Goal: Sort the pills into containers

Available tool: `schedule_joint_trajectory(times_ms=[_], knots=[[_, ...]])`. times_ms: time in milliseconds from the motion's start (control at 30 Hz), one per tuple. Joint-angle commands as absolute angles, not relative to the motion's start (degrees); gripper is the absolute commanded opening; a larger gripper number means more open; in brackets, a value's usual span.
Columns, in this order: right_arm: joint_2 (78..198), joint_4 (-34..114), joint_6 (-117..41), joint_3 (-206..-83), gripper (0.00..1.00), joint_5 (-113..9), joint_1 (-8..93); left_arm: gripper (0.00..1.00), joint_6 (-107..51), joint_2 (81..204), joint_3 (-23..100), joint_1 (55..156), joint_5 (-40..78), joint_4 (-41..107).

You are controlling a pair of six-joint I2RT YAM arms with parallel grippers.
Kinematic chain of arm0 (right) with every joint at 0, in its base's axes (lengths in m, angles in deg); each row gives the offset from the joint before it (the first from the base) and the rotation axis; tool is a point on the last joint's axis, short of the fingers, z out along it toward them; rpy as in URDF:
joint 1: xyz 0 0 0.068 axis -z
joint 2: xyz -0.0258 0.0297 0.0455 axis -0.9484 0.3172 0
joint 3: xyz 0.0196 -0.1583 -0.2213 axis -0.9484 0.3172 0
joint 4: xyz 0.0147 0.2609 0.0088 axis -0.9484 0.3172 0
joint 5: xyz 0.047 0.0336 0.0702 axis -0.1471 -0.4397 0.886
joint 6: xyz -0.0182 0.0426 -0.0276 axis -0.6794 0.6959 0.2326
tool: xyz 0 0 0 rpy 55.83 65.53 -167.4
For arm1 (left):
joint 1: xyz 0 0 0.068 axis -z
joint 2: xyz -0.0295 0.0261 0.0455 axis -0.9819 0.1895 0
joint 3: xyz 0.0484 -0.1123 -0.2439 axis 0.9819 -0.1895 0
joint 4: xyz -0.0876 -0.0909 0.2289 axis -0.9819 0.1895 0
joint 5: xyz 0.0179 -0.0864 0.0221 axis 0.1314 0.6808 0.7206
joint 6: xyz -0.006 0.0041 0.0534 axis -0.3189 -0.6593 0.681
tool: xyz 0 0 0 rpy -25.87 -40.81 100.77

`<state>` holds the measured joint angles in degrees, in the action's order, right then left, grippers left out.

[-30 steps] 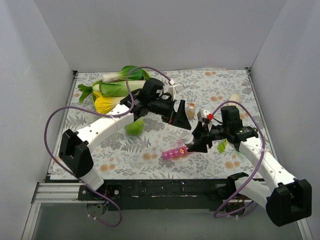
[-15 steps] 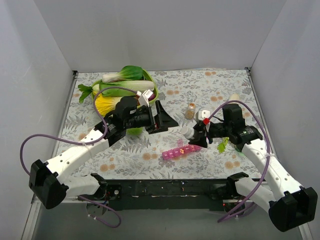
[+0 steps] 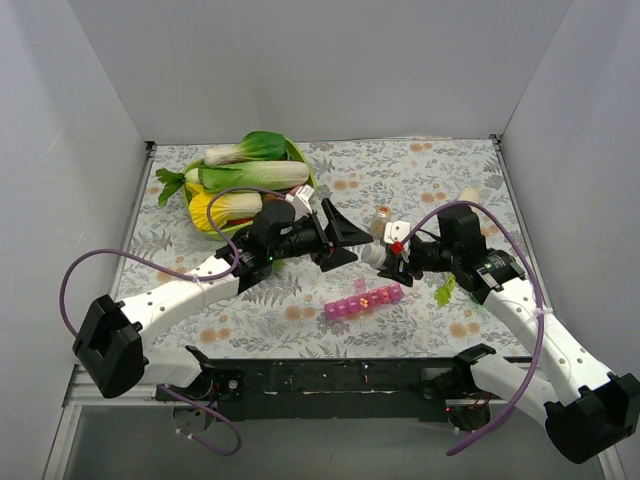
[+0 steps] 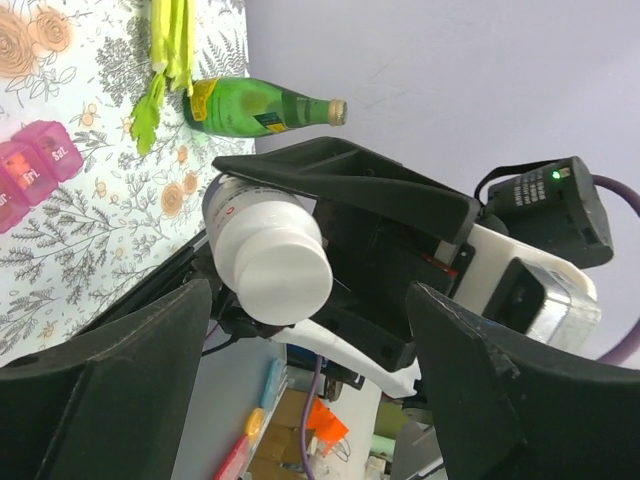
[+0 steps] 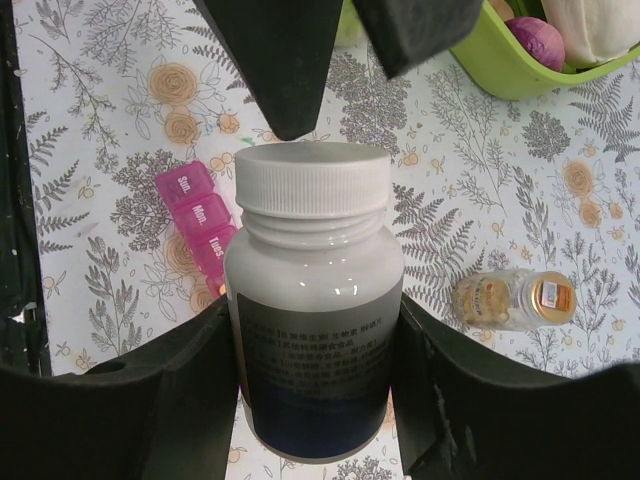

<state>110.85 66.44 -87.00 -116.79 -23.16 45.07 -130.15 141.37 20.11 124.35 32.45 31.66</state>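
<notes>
White-capped bottle (image 5: pixel 315 330) in right tool (image 5: pixel 315 385), near pink organiser (image 5: pixel 200 215)

- left arm (image 3: pixel 185 292): reaches from near-left base diagonally inward, forearm low, wrist pointing right
- left hand (image 3: pixel 352 243): jaws spread wide, one finger on each side of bottle (image 5: pixel 315 330) cap, neither touching it
- right arm (image 3: pixel 525 315): elbow out to right, forearm angled inward, wrist pointing left
- right hand (image 3: pixel 388 258): fingers clamped on bottle body, cap aimed at left hand
- hands face each other, nearly tip to tip
</notes>
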Motion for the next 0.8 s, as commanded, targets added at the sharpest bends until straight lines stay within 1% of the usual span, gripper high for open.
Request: schedule_joint_trajectory(times_ms=[0, 33, 200, 233, 367, 433, 633, 733, 767], knots=[[110.66, 66.00, -87.35, -118.99, 0.01, -23.94, 44.70, 0.78, -136.61, 142.10, 22.49, 124.78, 30.80, 31.96], [110.66, 66.00, -87.35, -118.90, 0.01, -23.94, 44.61, 0.76, -136.61, 142.36, 22.84, 124.86, 30.71, 32.66], [110.66, 65.57, -87.08, -118.46, 0.01, -23.76, 44.61, 0.75, -135.64, 143.33, 24.51, 125.13, 29.83, 36.53], [110.66, 65.56, -87.08, -118.46, 0.01, -23.76, 44.61, 0.72, -135.55, 143.59, 24.60, 125.22, 29.83, 36.62], [110.66, 65.57, -87.00, -118.29, 0.01, -23.68, 44.61, 0.67, -134.94, 144.82, 25.57, 125.39, 30.53, 36.88], [110.66, 65.56, -86.91, -118.20, 0.01, -23.68, 44.61, 0.63, -134.50, 145.70, 26.09, 125.48, 31.06, 37.06], [110.49, 65.39, -86.82, -118.02, 0.01, -23.59, 44.70, 0.60, -133.35, 146.85, 27.24, 125.83, 32.20, 37.59], [110.49, 65.30, -86.82, -117.93, 0.01, -23.59, 44.61, 0.53, -133.09, 147.11, 27.41, 125.83, 32.55, 37.59], [110.40, 65.30, -86.82, -117.85, 0.01, -23.59, 44.70, 0.53, -132.92, 147.20, 27.41, 125.83, 32.90, 37.59]])
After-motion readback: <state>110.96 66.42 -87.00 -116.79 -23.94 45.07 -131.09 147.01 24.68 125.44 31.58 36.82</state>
